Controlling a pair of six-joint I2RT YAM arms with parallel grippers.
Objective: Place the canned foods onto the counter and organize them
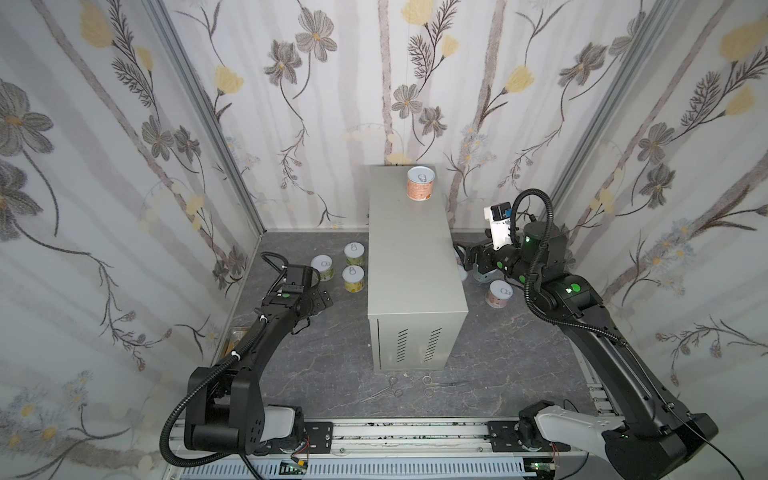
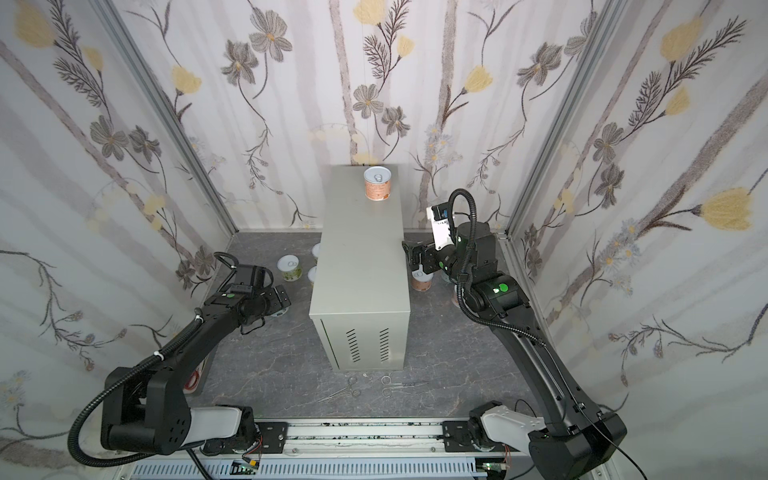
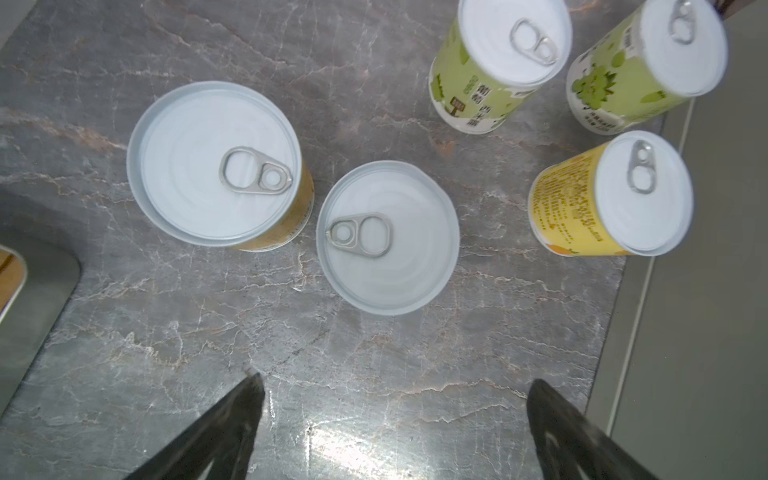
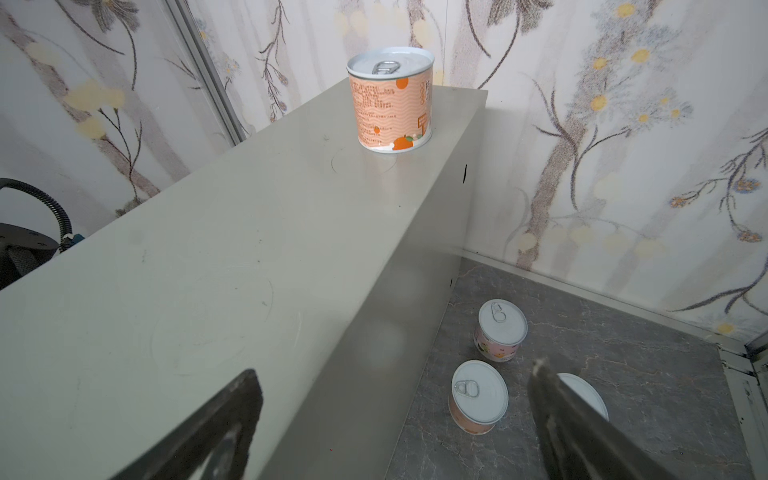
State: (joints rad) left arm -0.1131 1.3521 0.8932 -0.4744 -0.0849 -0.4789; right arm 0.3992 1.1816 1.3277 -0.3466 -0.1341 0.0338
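Near edge: metal rail (image 1: 415, 434) carrying both arm bases. Just past it, on the dark marbled floor (image 1: 316, 365), forceps (image 1: 380, 390) and small scissors (image 1: 438, 382) lie flat in front of the counter's vented face.

Counter (image 1: 411, 266): grey cabinet standing mid-floor, its long sides running toward the back wall. One orange can (image 1: 421, 183) stands upright on top, at the far right corner. The can shows in both top views.

Left gripper (image 3: 395, 378): jaws spread wide with nothing between them, hanging over the floor to the left of the counter. The left wrist view shows five cans upright on the floor.
- A yellow can (image 3: 214, 166) and a can seen lid-on only (image 3: 388, 237), label colour not readable. They are close together but not touching.
- A green can (image 3: 498, 54) and a second green can (image 3: 648, 54) side by side.
- A second yellow can (image 3: 615, 195) just beside the counter's side wall.

Right gripper (image 4: 395, 370): jaws wide and empty, at the right long edge of the counter's top. One finger is over the top and one is out past the edge, above the floor. Upright on the floor on that side of the counter are a pink can (image 4: 500, 328) and a pale orange can (image 4: 478, 397). A third lid (image 4: 586, 395) is partly hidden behind a finger.
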